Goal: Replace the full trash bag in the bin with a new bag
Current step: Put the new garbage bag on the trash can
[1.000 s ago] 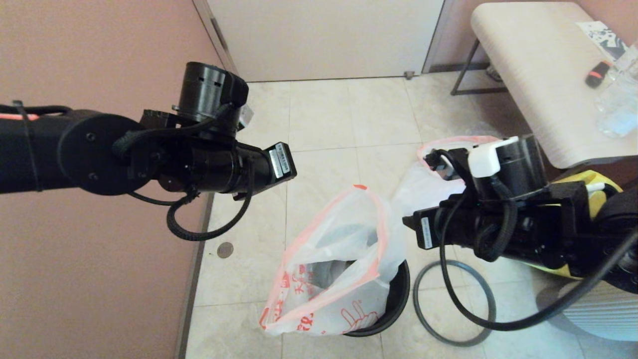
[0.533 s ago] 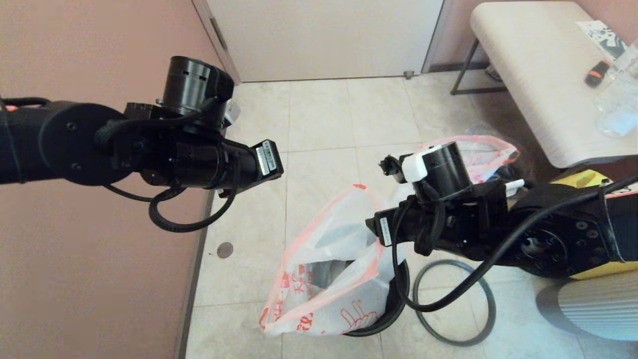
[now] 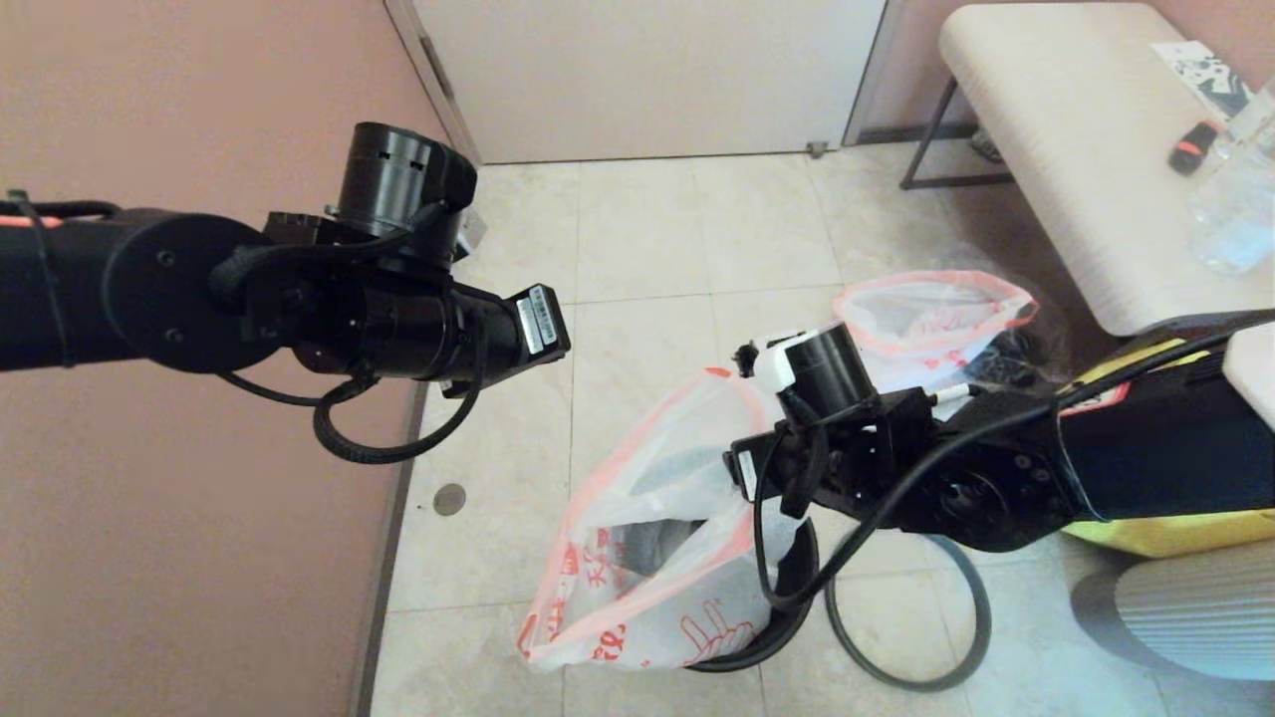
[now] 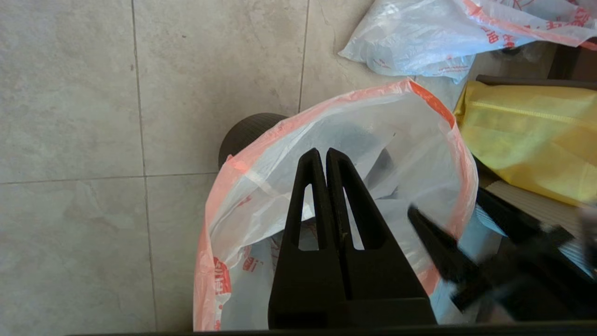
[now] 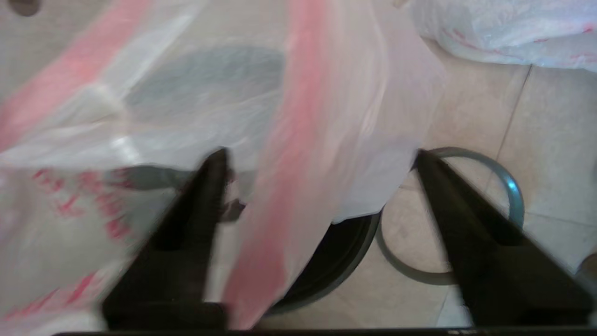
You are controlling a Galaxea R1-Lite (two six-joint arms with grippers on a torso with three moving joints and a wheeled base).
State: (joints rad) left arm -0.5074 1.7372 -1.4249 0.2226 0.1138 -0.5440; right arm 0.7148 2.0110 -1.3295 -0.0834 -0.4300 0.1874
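Two matte black arms are seen, each built from thick round housings joined in line. Behind the left claw (image 4: pixel 326 156), a short black cylinder with slots cut near its rim is mounted on the wrist, and a white barcode sticker is stuck at the wrist's end. Small screws are dotted around the round joint plate further back. A braided black cable is looped beneath. An orange band is glimpsed far up the arm. Behind the right claw (image 5: pixel 317 158), a similar cylinder is topped by a white plastic block, with another white label and looping black cables. Both claws are formed of tapering black fingers; slots are cut through the left pair.
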